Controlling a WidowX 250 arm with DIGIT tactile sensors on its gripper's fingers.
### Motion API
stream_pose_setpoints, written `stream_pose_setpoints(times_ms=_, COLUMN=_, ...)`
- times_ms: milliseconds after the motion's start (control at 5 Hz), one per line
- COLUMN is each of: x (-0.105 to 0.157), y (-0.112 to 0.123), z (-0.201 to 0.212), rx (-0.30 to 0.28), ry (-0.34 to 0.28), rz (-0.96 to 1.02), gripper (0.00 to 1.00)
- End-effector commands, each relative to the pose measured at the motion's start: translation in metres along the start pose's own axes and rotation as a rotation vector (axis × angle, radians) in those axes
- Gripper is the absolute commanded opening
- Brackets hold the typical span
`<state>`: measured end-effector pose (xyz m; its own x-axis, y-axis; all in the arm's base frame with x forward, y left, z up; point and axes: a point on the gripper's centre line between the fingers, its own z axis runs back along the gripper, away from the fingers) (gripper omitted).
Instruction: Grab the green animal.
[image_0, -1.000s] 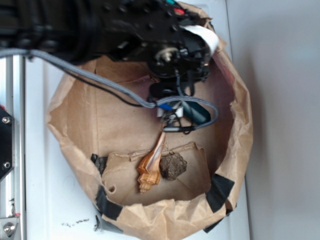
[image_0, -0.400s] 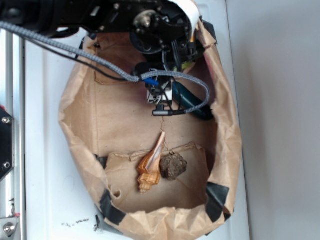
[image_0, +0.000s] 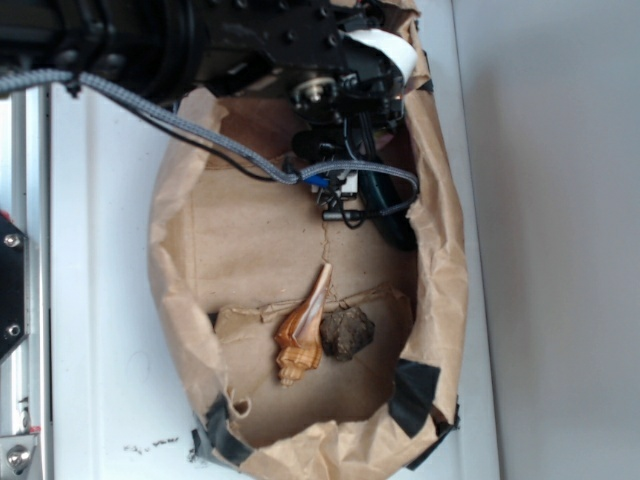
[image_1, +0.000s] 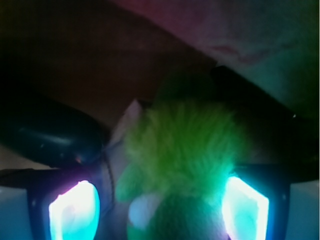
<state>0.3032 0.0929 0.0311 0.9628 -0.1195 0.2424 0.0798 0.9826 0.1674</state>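
Observation:
In the wrist view the green animal (image_1: 182, 150), a fuzzy lime-green plush with a white patch low on its left, fills the space between my fingers. My gripper (image_1: 160, 210) is open and straddles it. The right pad (image_1: 245, 207) is at the fur's edge, while a gap shows between the left pad (image_1: 75, 210) and the plush. From the exterior view my gripper (image_0: 338, 195) reaches down into the far end of a brown paper bag (image_0: 180, 250), and the arm hides the animal there.
A smooth dark green object (image_1: 50, 132) lies just left of the plush, seen dark against the bag's right wall (image_0: 400, 228). A striped spiral shell (image_0: 305, 330) and a brown rock (image_0: 347, 332) lie at the bag's near end. Crumpled bag walls stand close around the gripper.
The arm moved toward the bag's far end, then settled slightly back. The bag's sides have drawn inward, making it narrower. Shell and rock have not moved.

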Motion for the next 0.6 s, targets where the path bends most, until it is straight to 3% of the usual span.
stream_pose_setpoints(times_ms=0, x=0.0132, y=-0.0069, z=-0.0003, rx=0.079, ry=-0.078, rz=-0.033, gripper=0.54)
stream_pose_setpoints(times_ms=200, x=0.0122, y=-0.0067, z=0.0027, rx=0.081, ry=-0.091, rz=-0.022, gripper=0.00)
stream_pose_setpoints(times_ms=400, x=0.0114, y=-0.0064, z=0.0088, rx=0.078, ry=-0.105, rz=-0.010, gripper=0.00)
